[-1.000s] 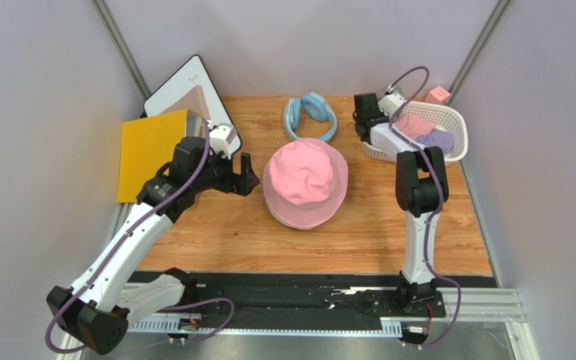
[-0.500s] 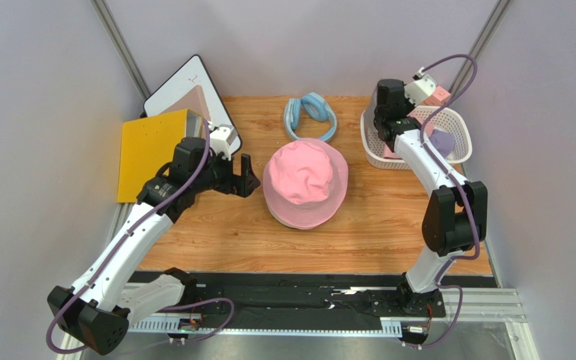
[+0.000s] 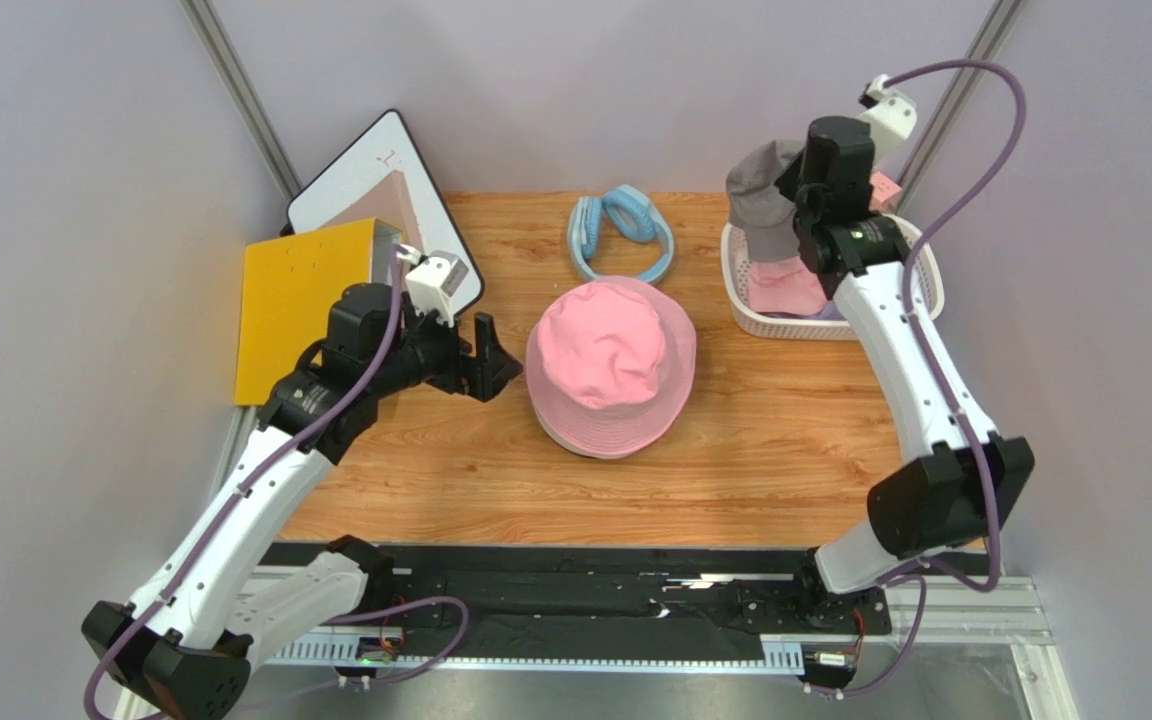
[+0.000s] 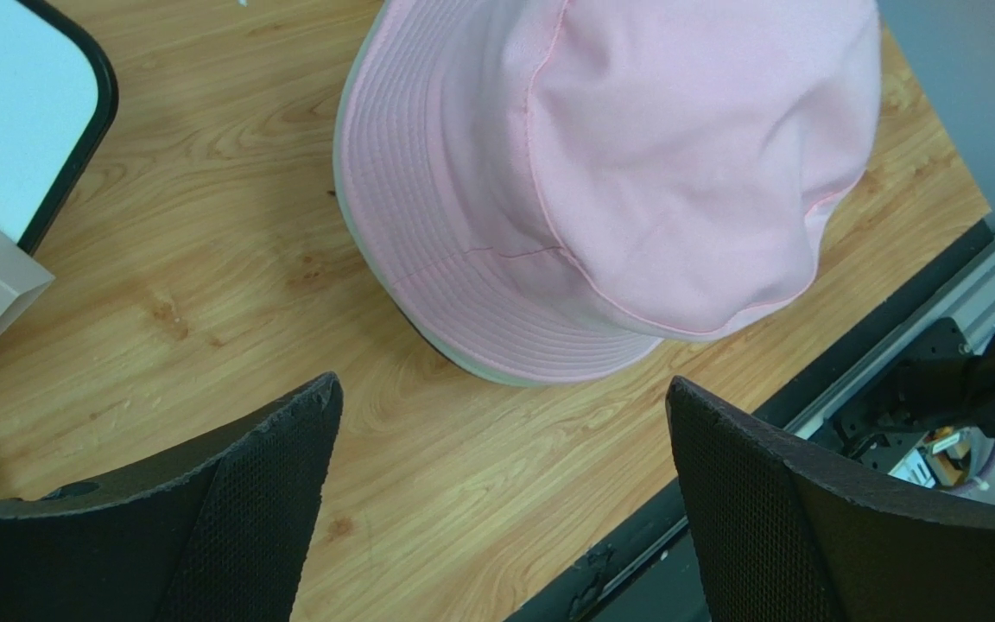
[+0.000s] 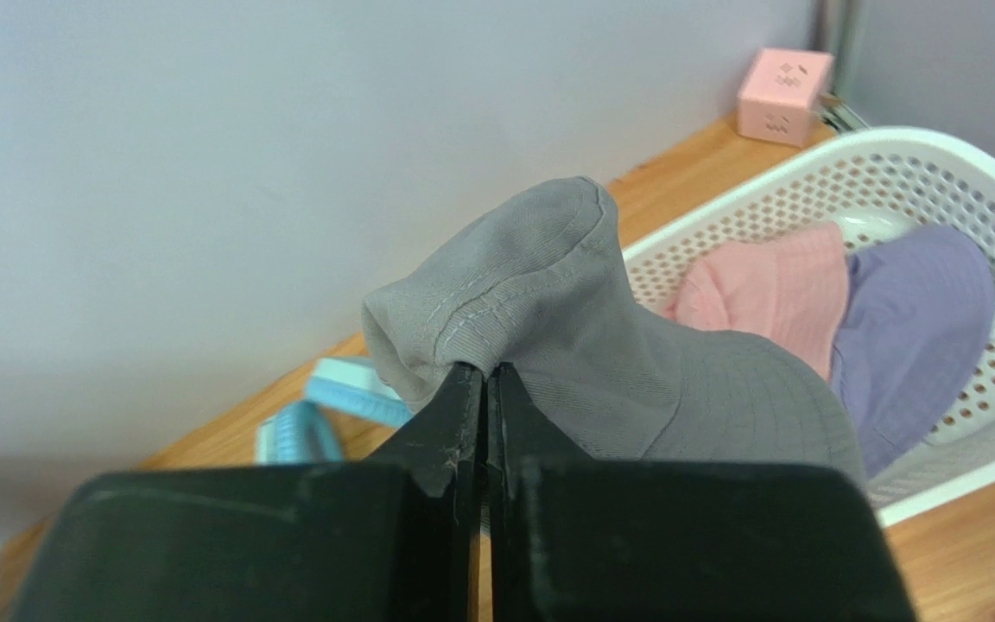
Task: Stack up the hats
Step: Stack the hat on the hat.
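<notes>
A pink hat (image 3: 611, 365) lies crown up in the middle of the wooden table, with rims of other hats showing under its brim (image 4: 464, 357). My left gripper (image 3: 489, 357) hovers just left of it, open and empty (image 4: 503, 386). Above the white basket (image 3: 800, 327) at the back right, my right gripper (image 5: 486, 369) is shut on a fold of a grey hat (image 5: 594, 324), which hangs lifted in the air (image 3: 760, 183). Inside the basket (image 5: 905, 162) lie a pink hat (image 5: 769, 292) and a lavender hat (image 5: 912, 324).
A light blue padded ring (image 3: 621, 233) lies behind the pink hat. A yellow board (image 3: 297, 300) and a white black-edged board (image 3: 372, 173) are at the back left. A small pink cube (image 5: 786, 93) sits behind the basket. A black rail runs along the near edge.
My right arm has risen out of the basket and stretched up, lifting the grey hat with it. The left gripper has shifted only slightly beside the pink hat.
</notes>
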`<state>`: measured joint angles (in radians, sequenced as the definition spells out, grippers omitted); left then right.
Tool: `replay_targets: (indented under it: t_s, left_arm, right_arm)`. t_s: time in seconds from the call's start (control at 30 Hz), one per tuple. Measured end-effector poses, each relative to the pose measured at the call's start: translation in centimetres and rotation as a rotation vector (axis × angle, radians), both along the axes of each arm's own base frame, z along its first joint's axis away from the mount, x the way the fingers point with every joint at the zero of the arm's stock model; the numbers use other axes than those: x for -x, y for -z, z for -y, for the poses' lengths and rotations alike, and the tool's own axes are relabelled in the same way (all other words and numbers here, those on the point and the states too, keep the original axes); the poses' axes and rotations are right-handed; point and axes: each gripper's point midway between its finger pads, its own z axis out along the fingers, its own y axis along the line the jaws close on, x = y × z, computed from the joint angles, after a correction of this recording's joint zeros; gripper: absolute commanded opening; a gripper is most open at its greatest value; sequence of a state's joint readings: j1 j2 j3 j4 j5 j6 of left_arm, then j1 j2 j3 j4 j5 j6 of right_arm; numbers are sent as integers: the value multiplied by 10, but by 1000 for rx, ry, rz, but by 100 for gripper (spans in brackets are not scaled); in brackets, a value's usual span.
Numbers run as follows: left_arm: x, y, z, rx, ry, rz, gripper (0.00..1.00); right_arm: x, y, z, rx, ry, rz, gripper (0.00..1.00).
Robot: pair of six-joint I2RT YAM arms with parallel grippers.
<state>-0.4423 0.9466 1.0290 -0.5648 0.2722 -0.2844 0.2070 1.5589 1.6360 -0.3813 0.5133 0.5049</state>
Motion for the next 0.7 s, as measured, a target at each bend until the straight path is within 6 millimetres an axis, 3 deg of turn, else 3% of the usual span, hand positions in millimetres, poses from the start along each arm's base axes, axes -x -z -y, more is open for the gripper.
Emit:
replay_targets:
  t_s: [0.17,0.3,0.47,0.57,0.7]
  left_arm:
    - [3,-13,2,34,13,43,97]
    - [8,-24,10,120,32,70,97]
    - [22,-27,34,275,99,84,96]
    - [36,-28,58,343,179,75,97]
    - [54,-47,84,462,265,94,97]
  right_arm:
    - [43,-77,-16,-35,-136,132,0]
    - [81,-114,-37,-76,-252,222,0]
    - [121,-123,-83,-145,-422,267,0]
    - [140,-120,-118,-203,-529,275,0]
    - [164,-107,-153,-299,-638,278,0]
